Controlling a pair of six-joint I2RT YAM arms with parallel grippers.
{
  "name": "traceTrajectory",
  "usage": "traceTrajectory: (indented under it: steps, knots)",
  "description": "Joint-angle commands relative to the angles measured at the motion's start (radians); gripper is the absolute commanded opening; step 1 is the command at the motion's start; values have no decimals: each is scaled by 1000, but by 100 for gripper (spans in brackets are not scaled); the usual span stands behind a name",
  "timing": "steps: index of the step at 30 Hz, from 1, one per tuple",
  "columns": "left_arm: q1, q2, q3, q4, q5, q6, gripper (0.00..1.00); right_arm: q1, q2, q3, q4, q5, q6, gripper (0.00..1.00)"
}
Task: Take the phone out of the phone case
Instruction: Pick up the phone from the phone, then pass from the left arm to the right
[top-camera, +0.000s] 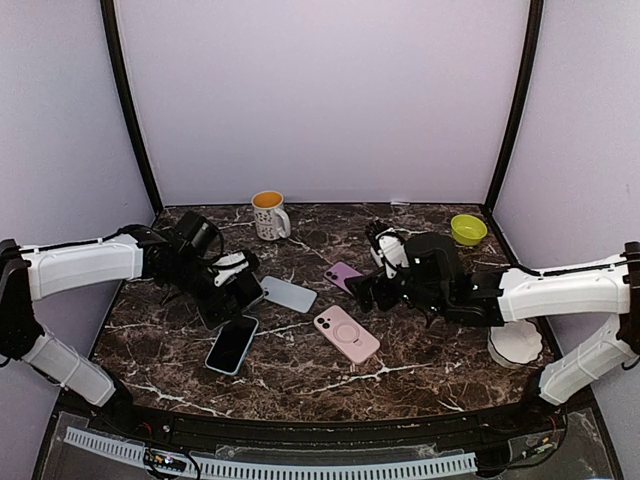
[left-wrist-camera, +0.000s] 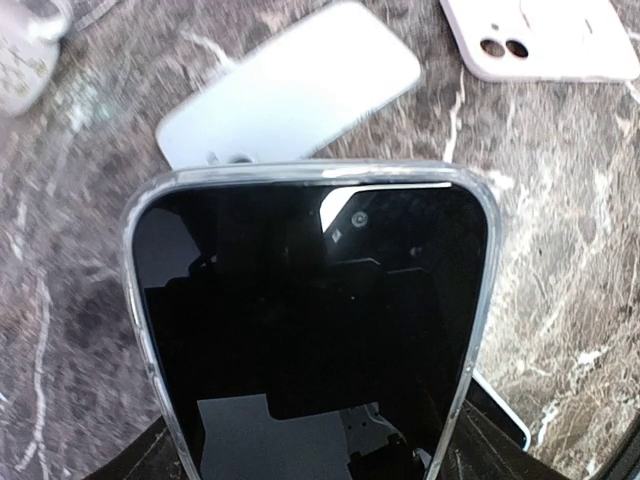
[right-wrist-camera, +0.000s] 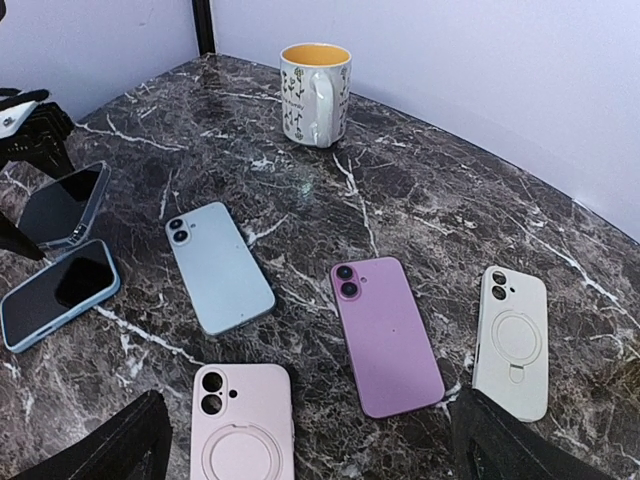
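Dark marble table (top-camera: 400, 370), lilac walls (top-camera: 320, 100). Left claw (top-camera: 230, 290) clamps the clear-cased phone (left-wrist-camera: 315, 330) across its width, jaws wide; right claw (top-camera: 362, 290) gapes empty.

On the dark marble table (top-camera: 420, 370), a dark-screened phone (top-camera: 232, 298) is held at the left gripper (top-camera: 225, 290), close to a blue-cased phone (top-camera: 232, 344) laid screen up. A pale blue phone (top-camera: 288, 294) is seen face down just beside them. A pink phone case with a ring on its back (top-camera: 346, 333) and a purple phone (top-camera: 343, 275) are laid near the right gripper (top-camera: 362, 290). A white mug with a yellow inside (top-camera: 269, 214) and a green bowl (top-camera: 467, 229) are set toward the far edge, well apart. A white round object (top-camera: 515, 344) is seen at the right edge.
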Motion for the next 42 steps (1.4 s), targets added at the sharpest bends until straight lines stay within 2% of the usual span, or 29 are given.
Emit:
traceTrajectory:
  steps: [1,8,17,25,30,34,39,42]
  knots:
    - [-6,-57,16,131,1,55,53,-8,-39,56,-7,3,96,99]
    - [-84,-30,72,256,-20,134,53,-8,-44,122,-42,-136,187,99]
    - [-164,5,109,390,58,146,53,-7,-79,131,-78,-214,273,99]
    - [-176,-97,17,561,133,127,55,-8,-76,168,-45,-410,337,99]
    - [-177,-128,-27,602,119,108,54,-8,-14,239,-36,-475,418,99]
    - [-178,-137,-37,624,45,90,54,-5,58,299,-19,-473,499,94]
    - [-178,-137,-38,618,12,93,55,3,132,362,-19,-452,526,90]
    - [-181,-151,-45,623,17,89,55,6,187,406,-31,-449,523,83]
